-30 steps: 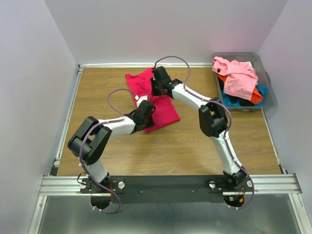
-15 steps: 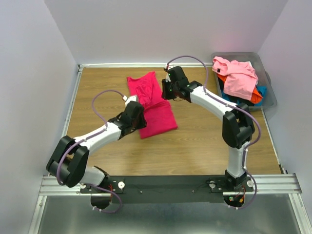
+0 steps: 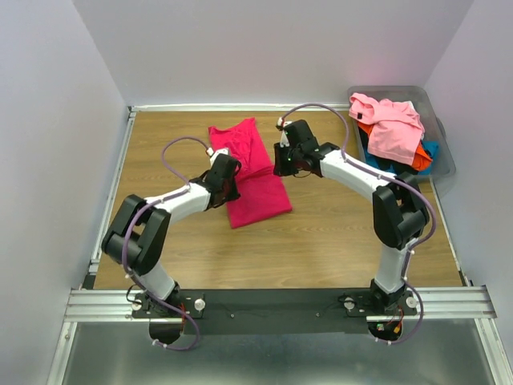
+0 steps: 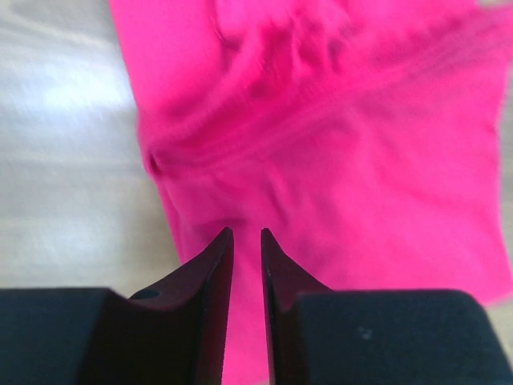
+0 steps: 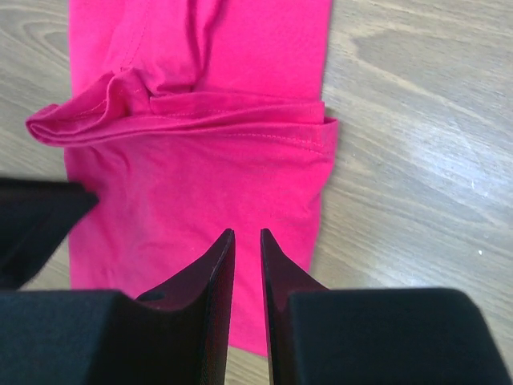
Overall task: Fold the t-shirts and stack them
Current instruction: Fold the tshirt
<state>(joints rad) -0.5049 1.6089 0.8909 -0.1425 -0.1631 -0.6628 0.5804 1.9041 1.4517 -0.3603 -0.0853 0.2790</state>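
Observation:
A crimson-magenta t-shirt (image 3: 258, 191) lies flat on the wooden table, folded into a long strip with a bunched hem across its middle (image 5: 184, 112). My left gripper (image 3: 228, 178) hovers over the strip's left edge. Its jaws (image 4: 246, 231) stand a narrow gap apart, and only cloth (image 4: 345, 152) shows below them. My right gripper (image 3: 281, 160) hangs at the strip's right edge, its jaws (image 5: 246, 231) also slightly apart and holding nothing. More t-shirts, pink (image 3: 393, 120), orange (image 3: 418, 160), blue (image 3: 430, 148) and black (image 3: 375, 160), are piled at the back right.
The pile sits in a grey plastic bin (image 3: 446, 164) against the right wall. White walls close the table on the left, back and right. Bare wood (image 3: 321, 241) lies between the shirt and the arm bases.
The magenta shirt has shifted and straightened a little. The right gripper has moved right off the cloth, and the left gripper has shifted left and then up along the edge.

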